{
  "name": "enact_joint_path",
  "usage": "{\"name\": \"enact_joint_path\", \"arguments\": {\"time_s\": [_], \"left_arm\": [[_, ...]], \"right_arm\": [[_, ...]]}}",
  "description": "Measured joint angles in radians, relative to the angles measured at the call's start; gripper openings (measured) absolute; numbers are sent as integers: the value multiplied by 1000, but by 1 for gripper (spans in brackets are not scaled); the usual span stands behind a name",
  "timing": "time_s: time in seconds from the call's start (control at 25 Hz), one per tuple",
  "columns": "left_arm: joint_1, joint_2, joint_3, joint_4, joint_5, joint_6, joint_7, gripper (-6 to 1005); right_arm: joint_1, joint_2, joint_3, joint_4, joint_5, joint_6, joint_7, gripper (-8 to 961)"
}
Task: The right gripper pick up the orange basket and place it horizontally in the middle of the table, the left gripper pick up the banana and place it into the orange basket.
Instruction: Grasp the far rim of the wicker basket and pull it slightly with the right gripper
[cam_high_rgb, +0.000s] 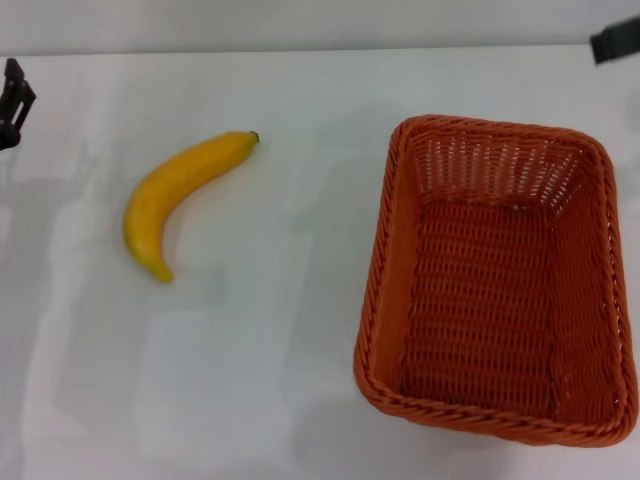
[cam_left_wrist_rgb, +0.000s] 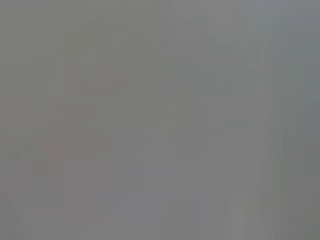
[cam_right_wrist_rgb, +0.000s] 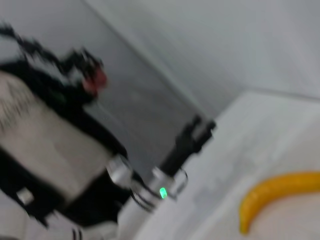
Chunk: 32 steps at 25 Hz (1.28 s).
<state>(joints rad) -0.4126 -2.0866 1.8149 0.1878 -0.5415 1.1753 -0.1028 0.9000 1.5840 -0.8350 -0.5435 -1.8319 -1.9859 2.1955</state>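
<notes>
The yellow banana (cam_high_rgb: 180, 197) lies on the left half of the white table (cam_high_rgb: 280, 340), stem tip pointing to the back. The orange basket (cam_high_rgb: 398, 250) stands upright on the right half, its long side running front to back, with nothing in it. My left gripper (cam_high_rgb: 12, 100) shows only as a black part at the far left edge, well apart from the banana. Only a black corner of my right gripper (cam_high_rgb: 616, 42) shows at the back right, behind the basket and apart from it. The right wrist view shows the left gripper (cam_right_wrist_rgb: 196, 134) and the banana (cam_right_wrist_rgb: 275, 192).
The left arm's silver wrist with its green light (cam_right_wrist_rgb: 163, 192) shows in the right wrist view, with a dark and pale shape behind it. The left wrist view is a plain grey surface. Bare tabletop lies between the banana and the basket.
</notes>
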Motion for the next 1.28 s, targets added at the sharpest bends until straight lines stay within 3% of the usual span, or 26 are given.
{"name": "enact_joint_path", "arguments": {"time_s": [0.16,0.48,0.96,1.28], "left_arm": [[-5,0,17,0,-1,0,0,892],[4,-1,24,1,-1,0,0,892],[6,0,24,1,0,0,0,892],[4,1,26,-3,0,0,0,893]], "right_arm": [[41,12,-28,-37,-95,11,0,707],[124,76,-43,-90,-261,114,26,707],[100,109,-45,-92,-298,330,63,706],[117,160,-118,-115,-346,319,59,704]]}}
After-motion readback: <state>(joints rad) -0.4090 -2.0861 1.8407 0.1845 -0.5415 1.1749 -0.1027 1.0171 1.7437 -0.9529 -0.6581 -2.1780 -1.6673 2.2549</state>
